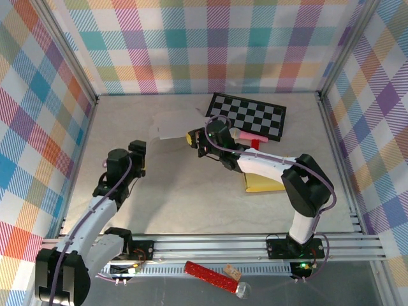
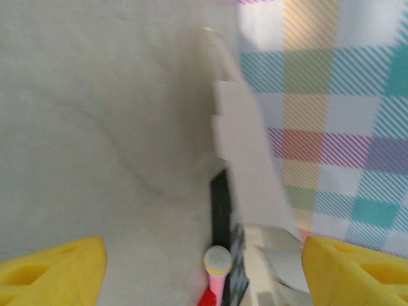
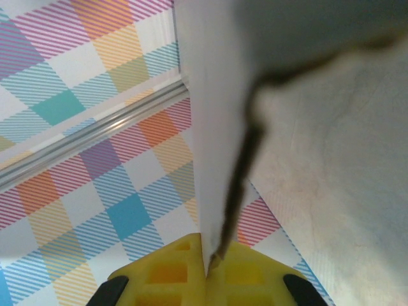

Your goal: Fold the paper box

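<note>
Mid-fold: your right claw [image 3: 207, 271] is clamped on the paper box [image 3: 210, 127] edge. Left claw [image 2: 204, 268] is apart and holds nothing. Next, probably bring the left in to grip the free flap.

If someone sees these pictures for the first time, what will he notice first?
Probably the bright plaid walls around the table, and the black-and-white checkerboard at its back, just right of centre. Then the right gripper, shut on the white paper box near the table's middle.
</note>
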